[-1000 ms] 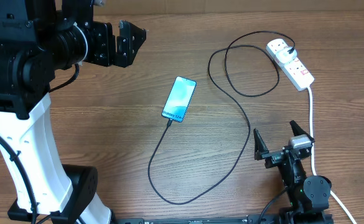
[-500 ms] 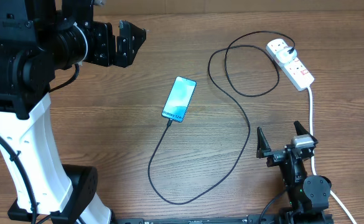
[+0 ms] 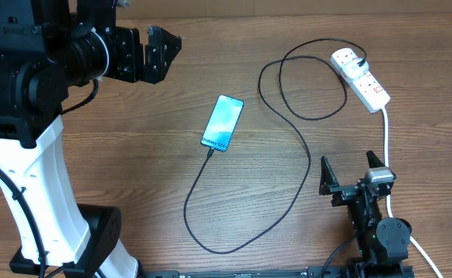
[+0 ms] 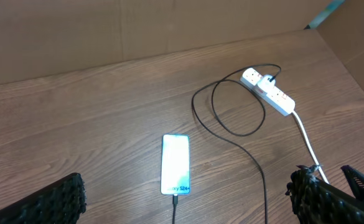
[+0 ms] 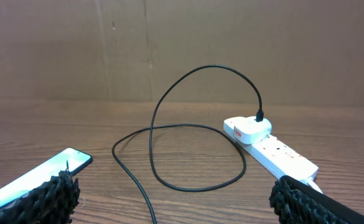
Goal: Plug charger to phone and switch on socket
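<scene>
Centrally on the worktop point(image 3: 117, 154) lies the phone point(image 3: 222, 122), screen lit, slightly tilted. The charger point(image 3: 303, 147) meets its lower edge with the tip, and the black cable loops down, then climbs to the socket point(image 3: 361, 79) at upper right (plug seated in its upper end). The left pincer point(image 3: 150, 58), upper left, is spread wide and holds nothing. The right pincer point(image 3: 349, 171), lower right, is likewise spread and empty, just beside the white cord point(image 3: 385, 131).
</scene>
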`<control>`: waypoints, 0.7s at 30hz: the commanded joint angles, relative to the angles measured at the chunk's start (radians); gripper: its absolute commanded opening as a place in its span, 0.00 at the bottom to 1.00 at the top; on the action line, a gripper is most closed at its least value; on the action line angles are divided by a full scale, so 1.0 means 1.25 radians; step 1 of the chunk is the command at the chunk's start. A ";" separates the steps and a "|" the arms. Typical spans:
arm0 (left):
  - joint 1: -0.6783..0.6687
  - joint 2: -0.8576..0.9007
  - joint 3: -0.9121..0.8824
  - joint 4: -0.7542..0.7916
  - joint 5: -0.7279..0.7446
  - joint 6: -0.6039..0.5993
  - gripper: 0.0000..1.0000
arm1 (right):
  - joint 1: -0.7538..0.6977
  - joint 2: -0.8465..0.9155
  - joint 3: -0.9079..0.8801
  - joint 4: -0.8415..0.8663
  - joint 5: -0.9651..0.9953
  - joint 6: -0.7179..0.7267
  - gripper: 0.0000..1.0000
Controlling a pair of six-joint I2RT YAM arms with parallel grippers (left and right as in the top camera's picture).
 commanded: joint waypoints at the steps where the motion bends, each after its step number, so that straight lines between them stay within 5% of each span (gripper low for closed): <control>1: -0.007 0.009 0.000 0.001 -0.005 -0.005 1.00 | 0.004 -0.010 -0.008 0.002 0.011 0.008 1.00; 21: -0.007 0.009 0.000 0.001 -0.005 -0.005 1.00 | 0.004 -0.009 -0.008 0.005 0.007 -0.012 1.00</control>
